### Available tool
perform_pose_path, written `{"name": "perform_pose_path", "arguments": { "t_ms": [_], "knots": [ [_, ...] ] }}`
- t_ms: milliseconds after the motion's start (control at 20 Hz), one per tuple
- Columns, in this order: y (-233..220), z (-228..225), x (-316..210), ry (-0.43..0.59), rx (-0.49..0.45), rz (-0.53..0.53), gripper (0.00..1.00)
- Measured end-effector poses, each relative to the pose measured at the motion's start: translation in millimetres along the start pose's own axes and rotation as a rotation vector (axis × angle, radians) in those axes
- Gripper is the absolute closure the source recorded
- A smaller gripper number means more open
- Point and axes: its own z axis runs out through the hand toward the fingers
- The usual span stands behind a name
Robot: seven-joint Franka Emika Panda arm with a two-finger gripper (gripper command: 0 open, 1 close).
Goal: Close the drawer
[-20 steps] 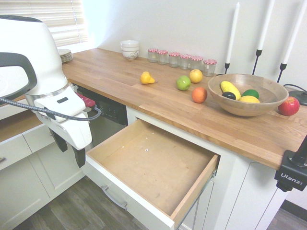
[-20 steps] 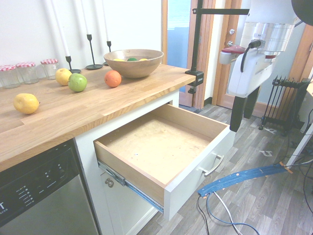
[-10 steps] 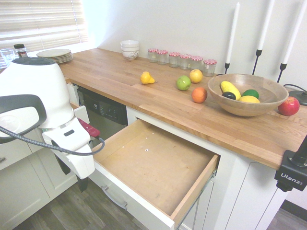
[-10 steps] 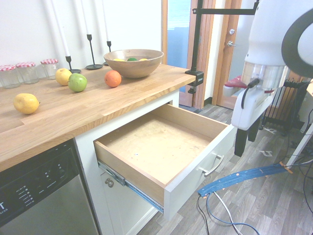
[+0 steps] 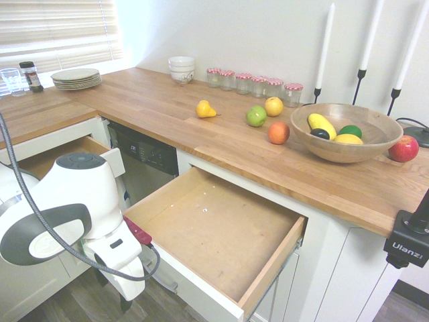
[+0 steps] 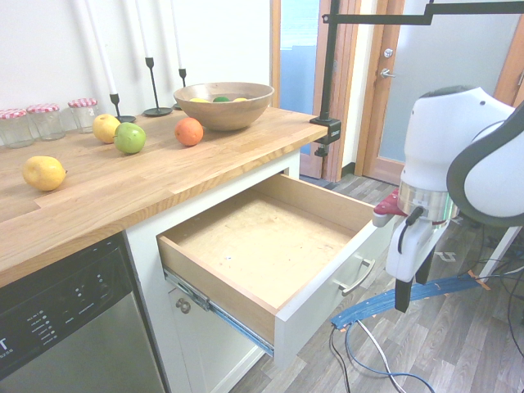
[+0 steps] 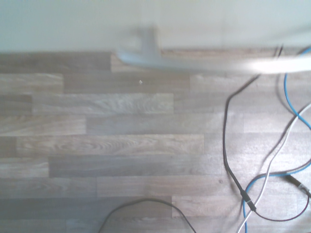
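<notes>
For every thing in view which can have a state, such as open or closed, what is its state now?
drawer: pulled out, not closed
gripper: open, fingers pointing down, outside the drawer front
wooden bowl: upright, holding fruit
jars: lids on
white candles: upright, unlit
white bowls: stacked
plates: stacked

A kitchen: dishwasher [image 6: 78, 315], wooden countertop [image 6: 155, 168].

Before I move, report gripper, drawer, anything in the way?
Gripper open, nothing held, out in front of the drawer front. Drawer pulled out, handle facing the gripper. Nothing seen between them.
</notes>
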Motion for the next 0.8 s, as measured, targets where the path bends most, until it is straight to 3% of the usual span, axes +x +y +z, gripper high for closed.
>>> {"name": "perform_pose_path", "arguments": {
  "t_ms": [300,350,800],
  "knots": [
    [-3,22,5,0.053,0.064,-0.010,0.00],
    [-4,26,6,0.050,0.069,-0.014,1.00],
    [-15,43,21,0.043,0.096,-0.047,1.00]
  ]
}}
